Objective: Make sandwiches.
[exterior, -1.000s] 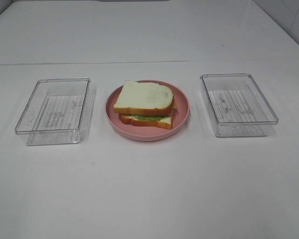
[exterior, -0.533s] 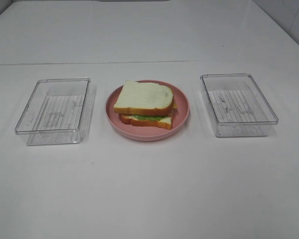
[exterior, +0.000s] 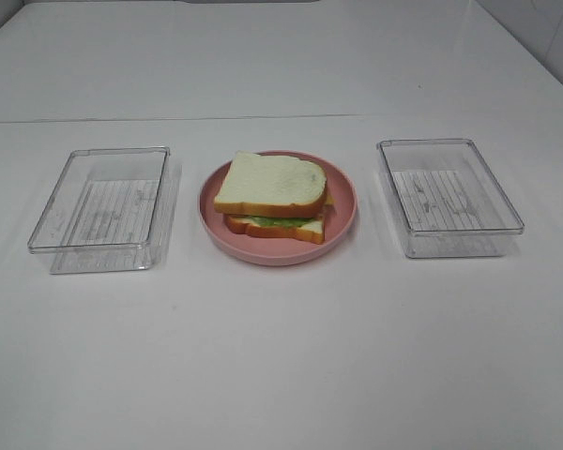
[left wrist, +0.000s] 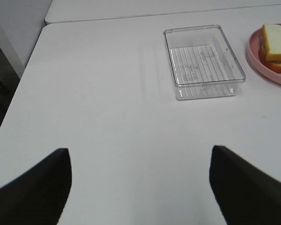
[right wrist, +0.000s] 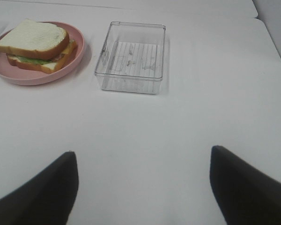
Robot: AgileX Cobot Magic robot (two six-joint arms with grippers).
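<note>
The sandwich [exterior: 274, 199] sits stacked on the pink plate [exterior: 342, 225] at the worktop's [exterior: 281, 356] centre, clear trays at 9 [exterior: 101, 208] and 3 o'clock [exterior: 448, 195]. It looks light, soft and prone to sliding apart; gripping both crusts together seems safest. White bread, orange-brown crust, green lettuce; the other fillings are barely visible. The left end effector [left wrist: 140, 187] and right end effector [right wrist: 143, 187] hang wide, empty.

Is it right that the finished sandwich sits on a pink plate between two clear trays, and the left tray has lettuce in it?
Not quite. The sandwich does sit on the pink plate between two clear trays, but the left tray holds no lettuce; it is empty, as the exterior high view and the left wrist view both show.
</note>
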